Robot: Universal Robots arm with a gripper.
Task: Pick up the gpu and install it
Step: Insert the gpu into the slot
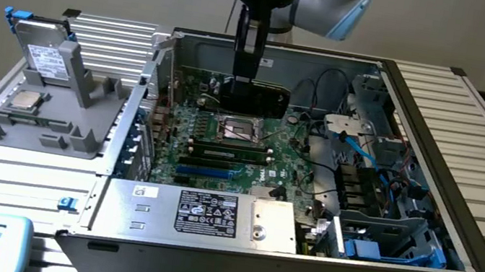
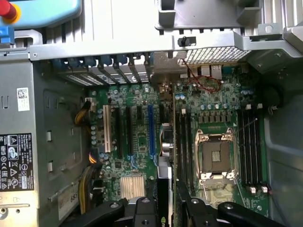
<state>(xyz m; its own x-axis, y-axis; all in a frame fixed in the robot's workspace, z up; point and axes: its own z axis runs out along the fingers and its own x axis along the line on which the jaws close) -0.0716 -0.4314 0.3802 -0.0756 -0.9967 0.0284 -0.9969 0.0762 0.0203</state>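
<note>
1. Saw the gripper (image 1: 245, 78) closed on the gpu (image 1: 258, 100), card gripped at its upper edge and hanging on edge below the fingers.
2. Saw the gpu inside the open computer case (image 1: 250, 269), over the far part of the motherboard (image 1: 292, 162), just behind the processor socket (image 1: 241, 128). Could not tell if it touched the board.
3. In the wrist view, saw the gpu (image 2: 165, 151) edge-on between two black fingers (image 2: 142, 210), lined up between the blue slot (image 2: 150, 127) and the processor socket (image 2: 215, 156).
4. Noted memory sticks (image 1: 230, 154) seated on the near side of the socket.
5. Noted the power supply (image 1: 134, 206) with a label at the near end of the case.
6. Noted a grey holder (image 1: 82, 103) outside the case on the exterior view's left, with a small silver processor chip (image 1: 26, 99) lying on it.
</note>
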